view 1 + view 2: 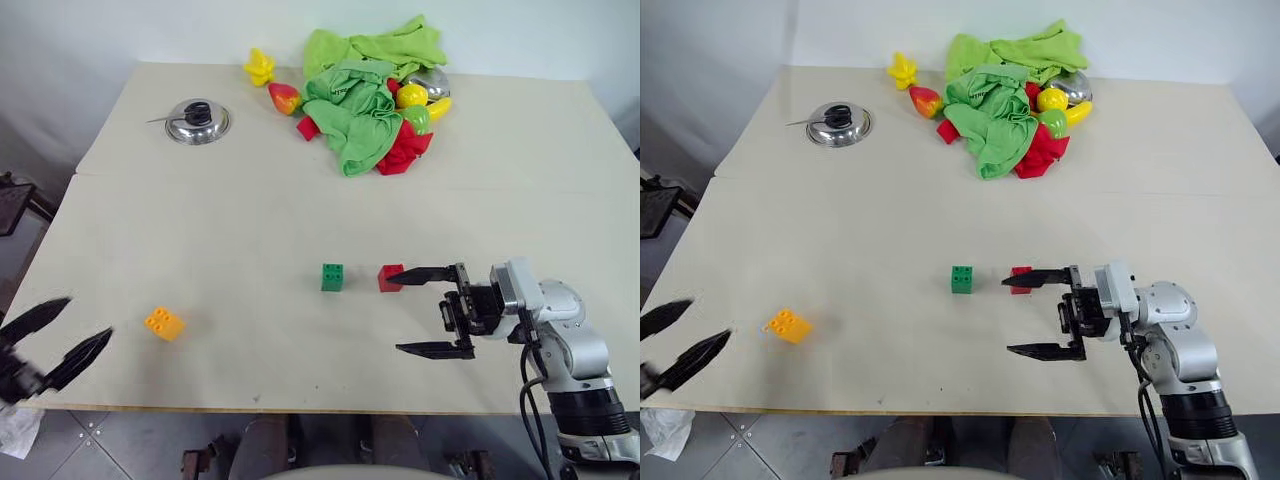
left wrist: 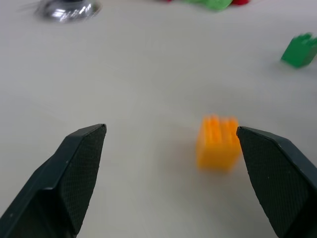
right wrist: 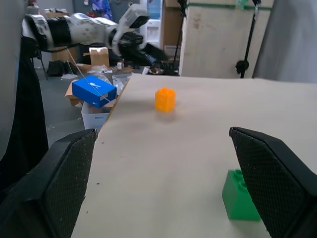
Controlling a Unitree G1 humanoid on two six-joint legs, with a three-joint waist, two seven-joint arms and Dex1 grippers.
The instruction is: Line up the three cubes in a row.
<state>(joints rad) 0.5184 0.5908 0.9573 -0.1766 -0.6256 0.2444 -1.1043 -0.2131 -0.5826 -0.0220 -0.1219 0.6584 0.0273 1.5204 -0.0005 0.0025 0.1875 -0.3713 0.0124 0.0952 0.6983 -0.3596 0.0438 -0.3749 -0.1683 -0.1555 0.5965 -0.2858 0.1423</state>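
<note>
I see the beige table [image 1: 300, 170] with my two grippers low at its near side, and both are empty. The right gripper [image 1: 420, 311] has its jaws spread wide and holds nothing; it points sideways toward the middle of the table. The red cube [image 1: 390, 278] is well below the tip of its farther finger, not touching it. The green cube [image 1: 333, 277] stands just beyond the red one, a little apart from it, so these two already make a short line. The left gripper [image 1: 58, 338] is at the table's edge, also wide open and released. The orange-yellow cube [image 1: 164, 323] lies near in front of it, close to one finger in the left wrist view, but it is not between the fingers and not held.

In my judgement the task is about two thirds done: the orange-yellow cube is well apart from the other two and must still come into the row beside the green one.

Far from both hands, at the back of the table, is a heap of green cloth [image 1: 365, 90] with red cloth and toy fruits, and a steel lid [image 1: 197, 121]. Nothing stands between the orange-yellow cube and the green cube.
</note>
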